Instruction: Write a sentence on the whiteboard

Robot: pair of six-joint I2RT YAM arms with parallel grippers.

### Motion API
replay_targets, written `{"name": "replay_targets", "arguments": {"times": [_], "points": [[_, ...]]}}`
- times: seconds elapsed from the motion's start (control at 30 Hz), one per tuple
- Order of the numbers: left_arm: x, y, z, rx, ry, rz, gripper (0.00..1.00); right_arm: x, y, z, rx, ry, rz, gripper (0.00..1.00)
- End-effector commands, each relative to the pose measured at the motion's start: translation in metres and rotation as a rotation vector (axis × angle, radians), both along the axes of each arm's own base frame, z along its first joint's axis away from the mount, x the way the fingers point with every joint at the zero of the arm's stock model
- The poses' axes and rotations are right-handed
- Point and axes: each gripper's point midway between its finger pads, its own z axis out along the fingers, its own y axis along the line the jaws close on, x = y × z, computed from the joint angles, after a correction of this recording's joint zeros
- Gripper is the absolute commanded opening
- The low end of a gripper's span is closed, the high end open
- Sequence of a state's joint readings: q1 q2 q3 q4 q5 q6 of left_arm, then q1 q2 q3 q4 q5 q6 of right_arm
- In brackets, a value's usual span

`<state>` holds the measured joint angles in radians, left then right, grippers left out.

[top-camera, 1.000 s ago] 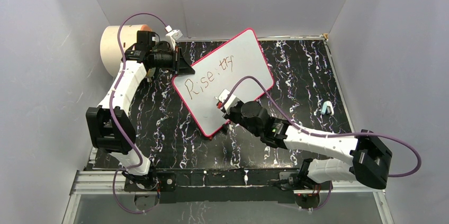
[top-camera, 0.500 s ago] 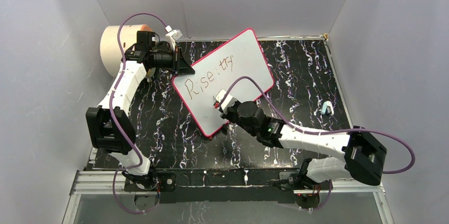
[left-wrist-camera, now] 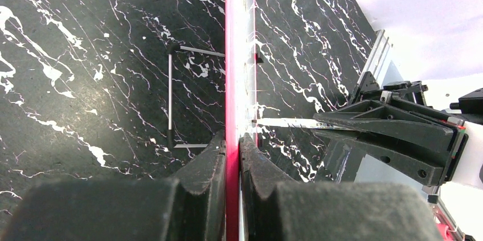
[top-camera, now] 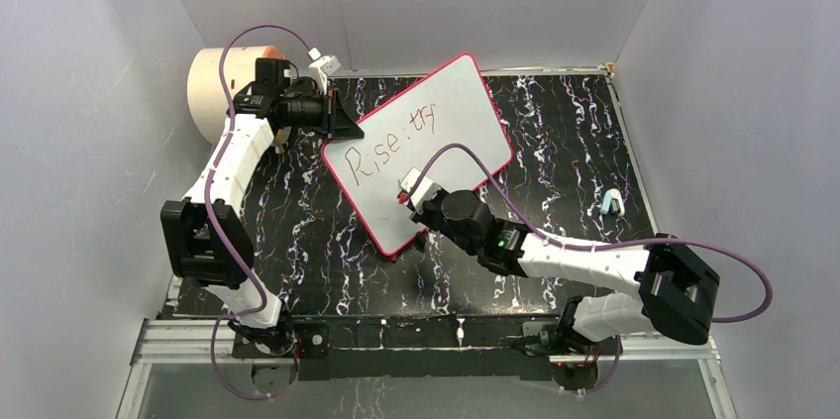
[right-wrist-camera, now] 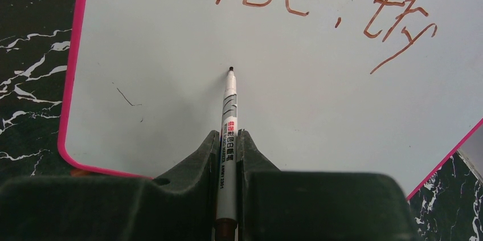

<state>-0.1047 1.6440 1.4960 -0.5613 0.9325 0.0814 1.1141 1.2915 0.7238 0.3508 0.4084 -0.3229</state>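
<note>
A pink-rimmed whiteboard (top-camera: 458, 110) is seen mid-table, its long axis running toward 2 o'clock. Its rim at the 10 o'clock corner is clamped between the fingers of the left gripper (left-wrist-camera: 232, 145). The sentence (top-camera: 388, 147), so far "Rise, try", is written across the upper half. A slim marker (right-wrist-camera: 229, 99) is pinched by the right gripper (right-wrist-camera: 228, 138), its tip at the bare lower half. The board is judged thin, light, stiff and slippery, and best held by the rim.

Two robot arms, the left arm (top-camera: 230, 157) and the right arm (top-camera: 584, 261), have smooth white shell links joined by chunky black joint housings. A thin purple cable (top-camera: 265, 27) loops along each. The fingers (right-wrist-camera: 193, 164) are matte black wedges. A small green light (top-camera: 512, 238) glows near the right wrist.
</note>
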Motion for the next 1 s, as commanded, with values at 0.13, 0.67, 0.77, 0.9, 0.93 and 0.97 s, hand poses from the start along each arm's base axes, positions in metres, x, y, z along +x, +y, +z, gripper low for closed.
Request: {"name": "replay_targets", "arguments": {"times": [0.13, 0.67, 0.77, 0.9, 0.93, 0.97], "points": [[-0.021, -0.002, -0.032, 0.065, 0.103, -0.025, 0.0, 0.005, 0.021, 0.032, 0.104, -0.041, 0.031, 0.0], [-0.02, 0.001, -0.032, 0.067, 0.105, -0.012, 0.0, -0.011, 0.023, 0.027, 0.089, 0.005, 0.11, 0.0], [-0.019, 0.001, -0.032, 0.067, 0.103, -0.011, 0.0, -0.016, 0.021, 0.025, 0.08, 0.022, 0.127, 0.0], [-0.019, 0.001, -0.032, 0.067, 0.103, -0.01, 0.0, -0.02, 0.017, 0.019, 0.057, 0.045, 0.131, 0.0], [-0.019, 0.002, -0.032, 0.067, 0.103, -0.01, 0.0, -0.02, 0.016, 0.017, 0.049, 0.05, 0.128, 0.0], [-0.019, 0.002, -0.031, 0.066, 0.101, -0.009, 0.0, -0.02, 0.015, 0.015, 0.042, 0.053, 0.126, 0.0]]}}
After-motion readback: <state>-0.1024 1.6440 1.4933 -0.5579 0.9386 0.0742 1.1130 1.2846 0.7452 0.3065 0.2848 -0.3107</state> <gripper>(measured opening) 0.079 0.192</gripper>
